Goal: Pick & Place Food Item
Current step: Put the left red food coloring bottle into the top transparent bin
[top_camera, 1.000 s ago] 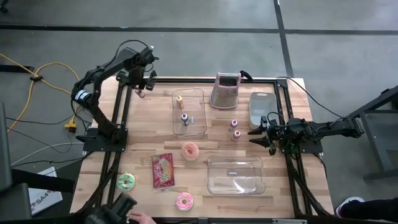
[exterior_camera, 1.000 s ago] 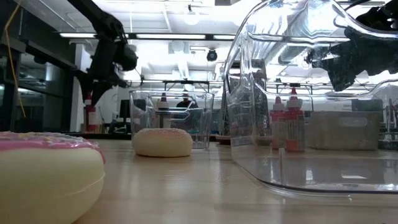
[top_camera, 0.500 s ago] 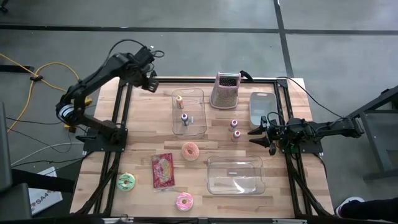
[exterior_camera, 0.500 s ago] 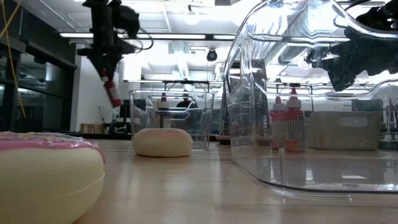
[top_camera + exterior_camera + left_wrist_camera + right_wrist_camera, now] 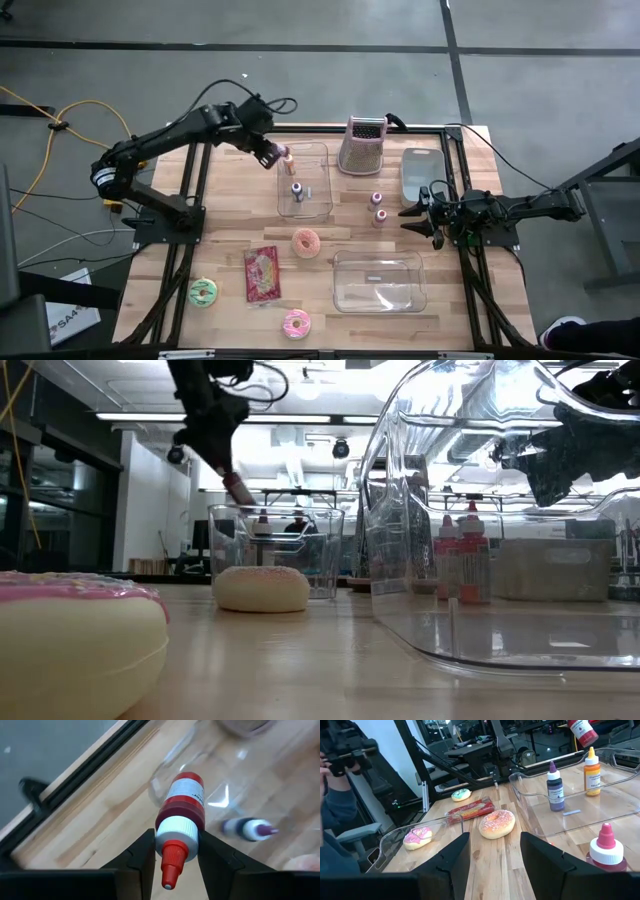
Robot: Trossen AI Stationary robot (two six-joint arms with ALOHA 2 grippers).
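Red-capped bottle (image 5: pixel 180 817) sits pinched in the left pincer (image 5: pixel 175 851), held in the air at the edge of the clear tray (image 5: pixel 303 180). Placing it well probably means carrying it over bare tray floor, clear of the orange bottle (image 5: pixel 290 162), before lowering. The right pincer (image 5: pixel 492 851) waits open over the table (image 5: pixel 225 215).

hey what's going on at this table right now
The left gripper holds a small red bottle, carrying it in the air over the rim of the clear bin that already holds an orange bottle and a purple bottle. The right gripper waits open near the table's right side. Several donuts lie untouched.
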